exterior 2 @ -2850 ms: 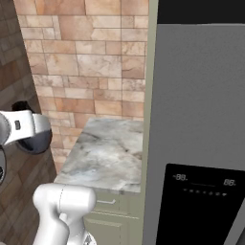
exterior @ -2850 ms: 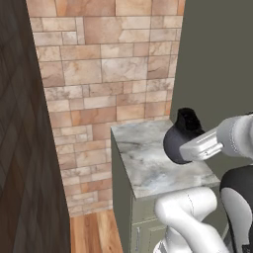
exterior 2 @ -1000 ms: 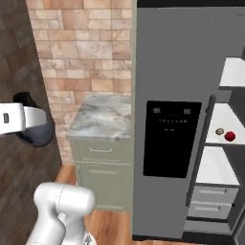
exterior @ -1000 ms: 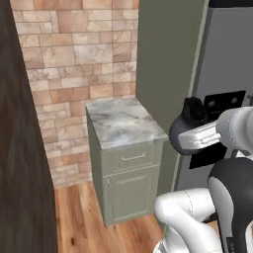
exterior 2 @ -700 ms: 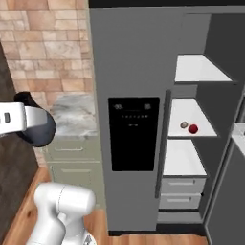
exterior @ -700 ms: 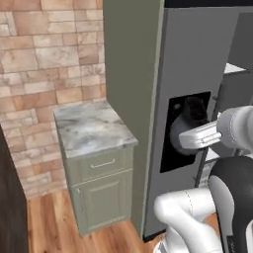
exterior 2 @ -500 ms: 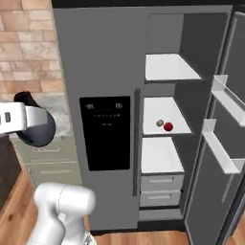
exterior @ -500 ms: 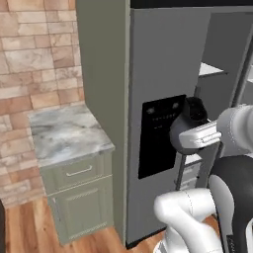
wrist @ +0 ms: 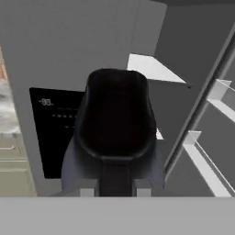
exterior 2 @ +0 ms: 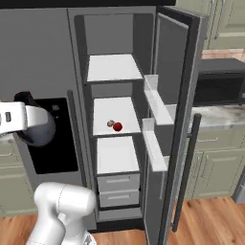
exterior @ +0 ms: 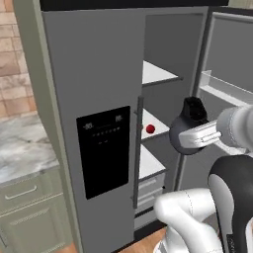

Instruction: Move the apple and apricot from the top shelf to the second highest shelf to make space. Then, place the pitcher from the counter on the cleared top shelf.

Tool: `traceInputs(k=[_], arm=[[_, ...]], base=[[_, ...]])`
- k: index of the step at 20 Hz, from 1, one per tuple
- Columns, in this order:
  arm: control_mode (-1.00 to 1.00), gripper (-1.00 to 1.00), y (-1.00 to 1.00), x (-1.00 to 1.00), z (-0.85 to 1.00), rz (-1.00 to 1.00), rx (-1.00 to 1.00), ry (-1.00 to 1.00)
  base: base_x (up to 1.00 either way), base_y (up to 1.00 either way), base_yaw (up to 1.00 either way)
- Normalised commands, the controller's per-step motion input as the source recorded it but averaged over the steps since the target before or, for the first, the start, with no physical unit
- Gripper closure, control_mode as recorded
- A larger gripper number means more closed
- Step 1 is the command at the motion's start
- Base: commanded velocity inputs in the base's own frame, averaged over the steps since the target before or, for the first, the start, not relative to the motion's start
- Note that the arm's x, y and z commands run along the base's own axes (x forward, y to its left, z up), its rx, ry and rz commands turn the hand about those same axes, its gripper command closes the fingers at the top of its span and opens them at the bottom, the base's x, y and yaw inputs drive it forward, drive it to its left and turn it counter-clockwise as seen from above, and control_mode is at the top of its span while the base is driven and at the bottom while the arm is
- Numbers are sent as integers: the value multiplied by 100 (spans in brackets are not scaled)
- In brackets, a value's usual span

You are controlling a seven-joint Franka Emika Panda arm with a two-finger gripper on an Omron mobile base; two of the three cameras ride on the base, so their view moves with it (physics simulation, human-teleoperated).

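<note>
A tall grey fridge is being faced with its right-hand door swung open; moments earlier a brick wall and the marbled counter were being faced, so the base has been driven round to the fridge. The top shelf is being shown bare and white. On the second highest shelf the red apple and the tan apricot are lying close to one another, so the fruit step appears done and the placing of the pitcher is judged to be what remains. The dark pitcher is being carried in front of the fridge, gripped by the jaws, which are closed narrowly on it. Only the apple is being seen from the left base view, the apricot being hidden. The pitcher's open mouth is being looked into from the hand view.
</note>
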Motion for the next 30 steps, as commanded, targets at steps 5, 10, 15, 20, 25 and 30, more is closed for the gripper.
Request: traceInputs(k=[5, 10, 15, 20, 25, 30], arm=[[100, 100, 0, 0, 0, 0, 0, 0], [100, 100, 0, 0, 0, 0, 0, 0], [100, 100, 0, 0, 0, 0, 0, 0], [100, 100, 0, 0, 0, 0, 0, 0], [100, 100, 0, 0, 0, 0, 0, 0], [100, 100, 0, 0, 0, 0, 0, 0]], base=[[26, -60, -4], [32, -6, 5], [41, 0, 12], [50, -16, 10], [53, -14, 9], [51, -15, 9]])
